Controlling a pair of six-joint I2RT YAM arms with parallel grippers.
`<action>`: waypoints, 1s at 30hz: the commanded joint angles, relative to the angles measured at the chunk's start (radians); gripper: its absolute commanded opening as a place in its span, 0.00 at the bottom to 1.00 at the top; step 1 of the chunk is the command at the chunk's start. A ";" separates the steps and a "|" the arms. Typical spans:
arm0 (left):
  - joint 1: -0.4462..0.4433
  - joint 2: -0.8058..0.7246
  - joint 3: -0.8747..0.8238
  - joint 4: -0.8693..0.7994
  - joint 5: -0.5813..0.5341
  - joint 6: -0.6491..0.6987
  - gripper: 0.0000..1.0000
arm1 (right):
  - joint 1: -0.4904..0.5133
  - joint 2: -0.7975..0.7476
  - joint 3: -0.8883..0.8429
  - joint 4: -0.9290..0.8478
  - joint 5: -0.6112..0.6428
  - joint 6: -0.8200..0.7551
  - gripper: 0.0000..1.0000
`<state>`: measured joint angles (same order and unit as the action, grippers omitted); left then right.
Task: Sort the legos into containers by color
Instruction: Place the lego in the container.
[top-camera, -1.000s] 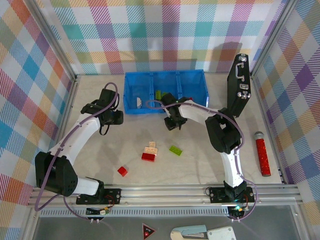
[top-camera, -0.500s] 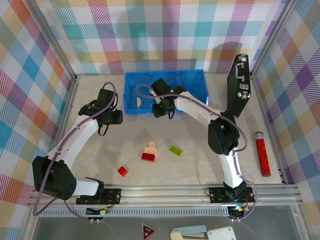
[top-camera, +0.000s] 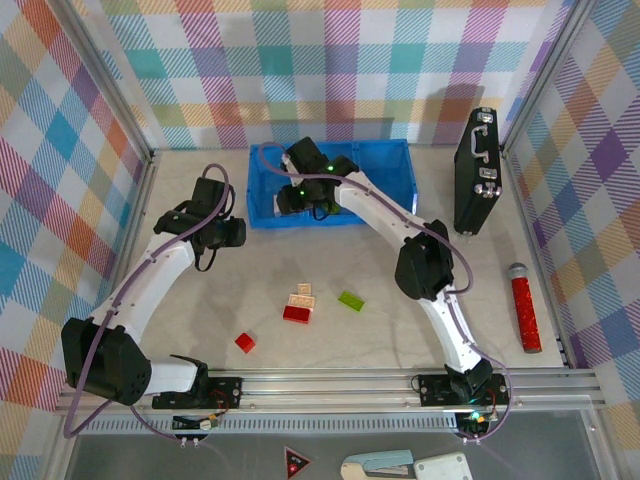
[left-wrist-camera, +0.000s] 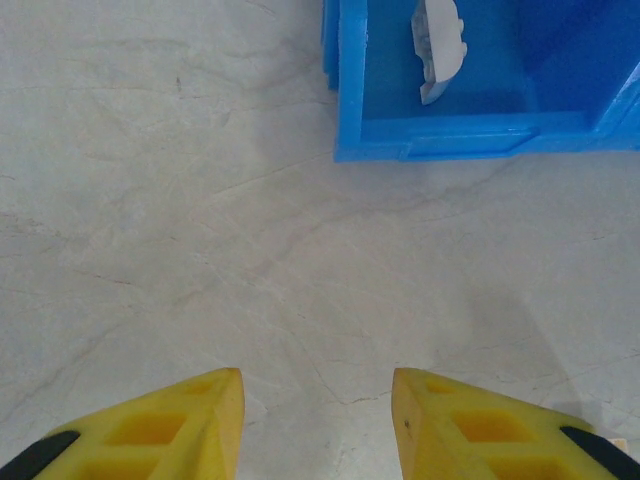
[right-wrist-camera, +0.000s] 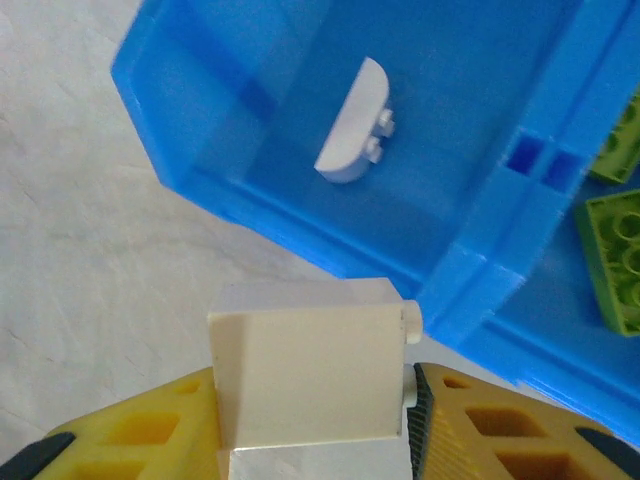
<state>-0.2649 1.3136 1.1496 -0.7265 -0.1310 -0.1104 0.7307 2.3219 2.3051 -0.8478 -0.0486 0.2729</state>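
My right gripper (right-wrist-camera: 315, 400) is shut on a cream lego (right-wrist-camera: 310, 370), held just above the near wall of the blue tray (right-wrist-camera: 230, 120) at its left compartment. A white curved lego (right-wrist-camera: 353, 122) lies in that compartment, and lime green legos (right-wrist-camera: 615, 250) lie in the adjoining one. In the top view the right gripper (top-camera: 290, 200) hangs over the tray's (top-camera: 385, 150) left front. Left of the tray my left gripper (top-camera: 235, 233) stands open over bare table, its fingertips (left-wrist-camera: 225, 390) apart with nothing between. On the table lie a red lego (top-camera: 245, 342), a red lego (top-camera: 297, 314) with a cream lego (top-camera: 302, 296) by it, and a green lego (top-camera: 351, 299).
A black case with metal latches (top-camera: 475, 170) stands upright at the right of the tray. A long red cylinder with a grey tip (top-camera: 525, 308) lies near the right wall. Checked walls enclose the table on three sides.
My right gripper has carried the cream lego leftward and away from the bases, from the middle compartment's front to the left compartment's front. The left arm has barely moved.
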 joint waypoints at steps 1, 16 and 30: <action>0.015 -0.030 -0.013 0.005 0.011 0.008 0.43 | 0.010 0.036 0.058 0.048 -0.073 0.109 0.44; 0.015 -0.033 -0.013 0.008 0.006 0.006 0.43 | 0.024 0.210 0.192 0.181 -0.101 0.323 0.43; 0.014 -0.024 -0.008 0.010 0.016 0.006 0.44 | 0.024 0.306 0.248 0.261 -0.100 0.380 0.46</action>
<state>-0.2649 1.3037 1.1484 -0.7261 -0.1272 -0.1108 0.7479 2.6072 2.5137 -0.6197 -0.1406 0.6327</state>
